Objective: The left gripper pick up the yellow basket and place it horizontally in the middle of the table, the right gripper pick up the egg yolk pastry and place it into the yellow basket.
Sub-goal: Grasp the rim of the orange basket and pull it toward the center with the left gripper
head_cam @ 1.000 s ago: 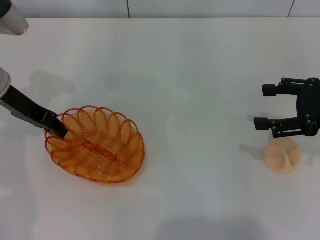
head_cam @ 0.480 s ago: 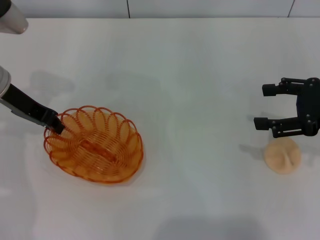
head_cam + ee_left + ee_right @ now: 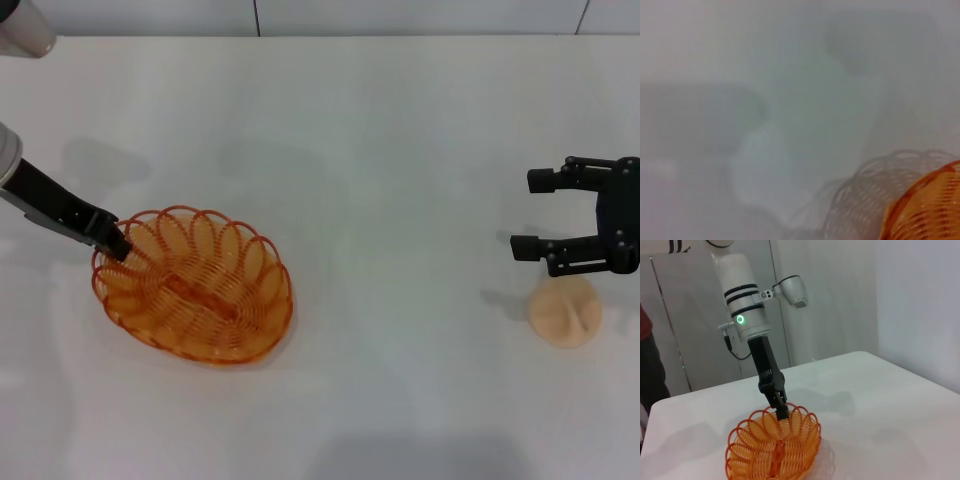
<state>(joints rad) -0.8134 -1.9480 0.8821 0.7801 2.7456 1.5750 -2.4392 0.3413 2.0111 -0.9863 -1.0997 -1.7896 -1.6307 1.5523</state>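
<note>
Left end effector (image 3: 118, 245) pinches your yellow basket (image 3: 195, 285) at its rim near the bench's (image 3: 380, 150) left edge; basket has shifted slightly. Right end effector (image 3: 535, 212) hangs wide above the egg yolk pastry (image 3: 566, 311). Right wrist view confirms the rim grip. No writing is readable.

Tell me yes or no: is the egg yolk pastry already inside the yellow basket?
No. In the head view the egg yolk pastry sits on the table below the right claw, far from the yellow basket.
</note>
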